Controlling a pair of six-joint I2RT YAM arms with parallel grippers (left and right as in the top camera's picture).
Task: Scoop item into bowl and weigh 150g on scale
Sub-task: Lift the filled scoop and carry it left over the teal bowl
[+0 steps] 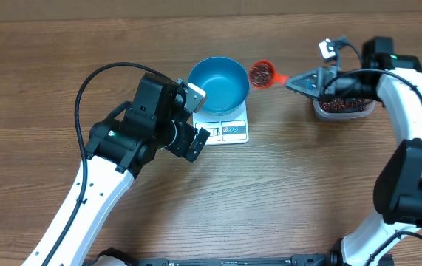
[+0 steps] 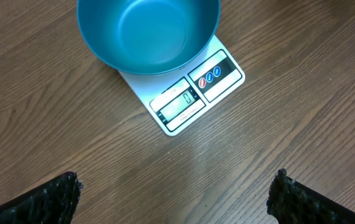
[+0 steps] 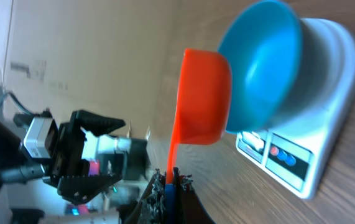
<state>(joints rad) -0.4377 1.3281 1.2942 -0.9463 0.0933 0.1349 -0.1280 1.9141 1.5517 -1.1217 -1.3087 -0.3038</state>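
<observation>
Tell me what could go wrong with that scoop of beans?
1. The scoop is full of beans and not yet over the bowl; tipping early could spill them on the table.
2. The scoop could bump the bowl's rim and slide it off the scale.
3. The open left tool sits close to the scale; touching it might spoil the reading.

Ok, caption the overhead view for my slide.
Right gripper holds an orange scoop of beans beside the empty blue bowl on the scale; open left gripper nearby.
</observation>
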